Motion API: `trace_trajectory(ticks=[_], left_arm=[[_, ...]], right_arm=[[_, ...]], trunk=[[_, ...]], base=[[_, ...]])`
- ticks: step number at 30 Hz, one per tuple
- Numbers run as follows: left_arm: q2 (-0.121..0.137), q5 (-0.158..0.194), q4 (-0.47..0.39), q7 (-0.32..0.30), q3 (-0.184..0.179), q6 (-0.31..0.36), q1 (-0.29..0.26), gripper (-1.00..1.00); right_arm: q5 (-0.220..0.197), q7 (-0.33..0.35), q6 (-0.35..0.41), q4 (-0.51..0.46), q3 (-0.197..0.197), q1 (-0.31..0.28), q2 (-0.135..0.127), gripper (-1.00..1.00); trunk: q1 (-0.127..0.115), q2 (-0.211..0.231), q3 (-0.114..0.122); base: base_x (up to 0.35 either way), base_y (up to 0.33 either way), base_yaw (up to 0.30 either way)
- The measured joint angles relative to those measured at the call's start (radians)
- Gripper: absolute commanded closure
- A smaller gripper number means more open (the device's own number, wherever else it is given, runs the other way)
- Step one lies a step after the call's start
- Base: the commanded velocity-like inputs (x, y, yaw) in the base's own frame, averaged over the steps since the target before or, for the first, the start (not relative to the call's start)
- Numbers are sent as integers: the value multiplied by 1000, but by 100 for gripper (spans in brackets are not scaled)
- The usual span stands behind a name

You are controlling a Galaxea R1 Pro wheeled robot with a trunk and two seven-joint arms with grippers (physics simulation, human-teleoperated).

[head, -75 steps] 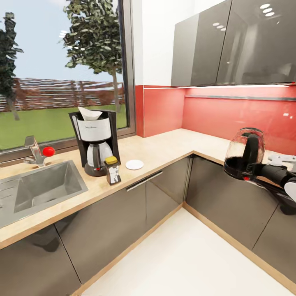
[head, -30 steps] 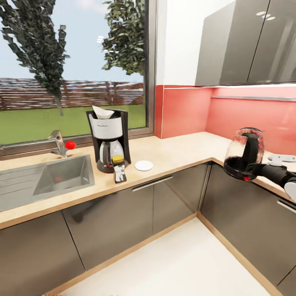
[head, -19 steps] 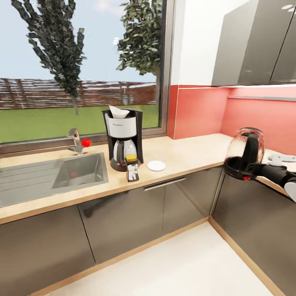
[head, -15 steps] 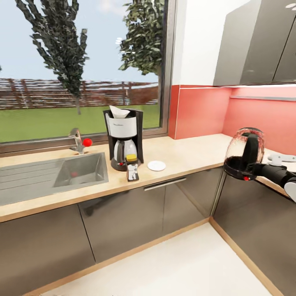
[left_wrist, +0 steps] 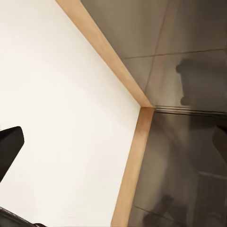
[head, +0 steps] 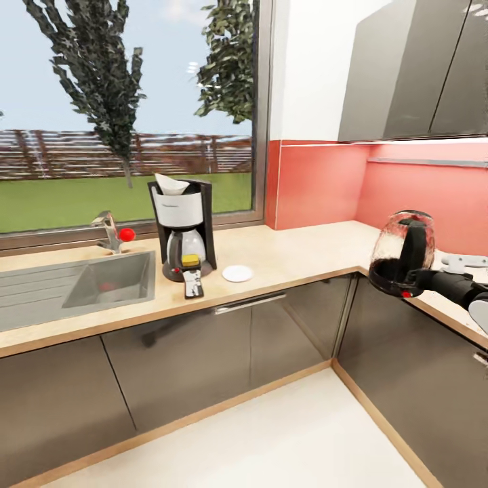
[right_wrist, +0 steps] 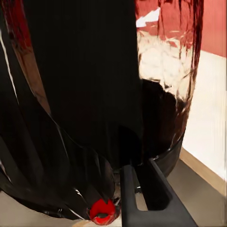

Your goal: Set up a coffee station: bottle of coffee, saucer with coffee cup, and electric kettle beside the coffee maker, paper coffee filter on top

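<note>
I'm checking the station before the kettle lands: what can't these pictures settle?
- Left gripper: cut off by the left wrist view's edge; open or shut unclear.
- Right gripper's hold: the electric kettle hides the fingertips in the head view.
- Bottle of coffee: label too small to read.

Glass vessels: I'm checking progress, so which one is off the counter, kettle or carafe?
The electric kettle, held in the right gripper; the carafe sits in the coffee maker.
</note>
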Motion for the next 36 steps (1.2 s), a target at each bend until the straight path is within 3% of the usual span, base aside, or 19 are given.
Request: trace_trajectory(ticks=[9,36], left_arm=[[0,0,0,0,1,0,0,-100],[0,0,0,0,3,0,0,-100]], right_arm=[[-2,0,-1,-1,1,0,0,100],[-4,1,-2,1,1,0,0,100]], trunk=[[0,0,0],[0,0,0]], base=[[99,-172,54],[2,-14,264]])
